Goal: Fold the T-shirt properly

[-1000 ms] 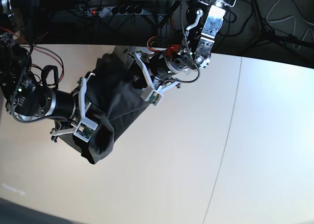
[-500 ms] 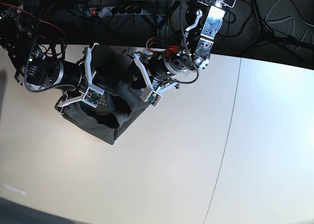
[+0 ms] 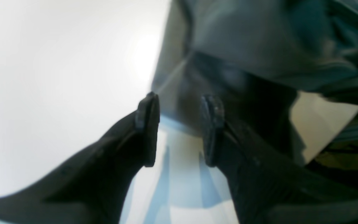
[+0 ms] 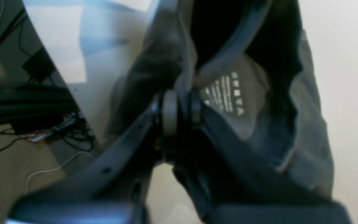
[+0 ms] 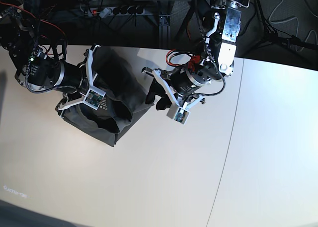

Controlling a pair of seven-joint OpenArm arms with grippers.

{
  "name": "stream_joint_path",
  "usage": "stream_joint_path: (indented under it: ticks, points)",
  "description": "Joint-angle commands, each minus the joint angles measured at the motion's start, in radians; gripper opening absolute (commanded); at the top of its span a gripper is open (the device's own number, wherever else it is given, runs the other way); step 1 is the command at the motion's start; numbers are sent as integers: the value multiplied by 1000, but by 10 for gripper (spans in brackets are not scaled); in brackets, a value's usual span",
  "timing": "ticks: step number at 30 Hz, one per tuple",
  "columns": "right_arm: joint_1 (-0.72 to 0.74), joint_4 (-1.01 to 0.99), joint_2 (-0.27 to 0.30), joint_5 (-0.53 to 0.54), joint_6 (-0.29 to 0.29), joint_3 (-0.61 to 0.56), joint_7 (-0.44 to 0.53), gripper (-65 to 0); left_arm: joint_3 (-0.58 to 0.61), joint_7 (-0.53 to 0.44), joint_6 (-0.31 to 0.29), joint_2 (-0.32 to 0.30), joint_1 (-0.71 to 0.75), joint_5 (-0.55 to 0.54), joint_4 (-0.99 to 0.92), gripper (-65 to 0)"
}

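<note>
The dark grey-olive T-shirt (image 5: pixel 119 80) lies bunched and partly folded at the table's back left. My right gripper (image 5: pixel 102 99) is shut on a fold of its fabric. In the right wrist view the right gripper (image 4: pixel 179 109) pinches the cloth beside a small white print mark (image 4: pixel 225 96). My left gripper (image 5: pixel 156 97) hovers open just off the shirt's right edge. The left wrist view shows that gripper (image 3: pixel 180 105) with its fingers apart and the shirt's edge and bare table between them. The T-shirt (image 3: pixel 259 37) lies just beyond its tips.
The pale table (image 5: pixel 174 177) has a thin seam (image 5: pixel 232 132) running front to back on the right. Its back edge lies just behind the shirt. A power strip (image 5: pixel 119 9) and cables sit in the dark area behind it.
My right gripper dragged the shirt toward the table's back left, then held still. My left gripper moved right, off the shirt's edge.
</note>
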Motion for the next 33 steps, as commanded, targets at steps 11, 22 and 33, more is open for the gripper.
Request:
stream_joint_path:
  ticks: [11,22,33]
  points:
    - [11,13,8,5,78,-82,26,-650,-114,-10,3,5,-11,-32,18,-395]
    - [18,14,-74,103,78,-107,32,-284,-114,-10,3,2,-14,-33,18,-395]
    - [111,3,-122,-54,63,11,119,-650,-114,-10,3,-97,-6,-87,55,-488]
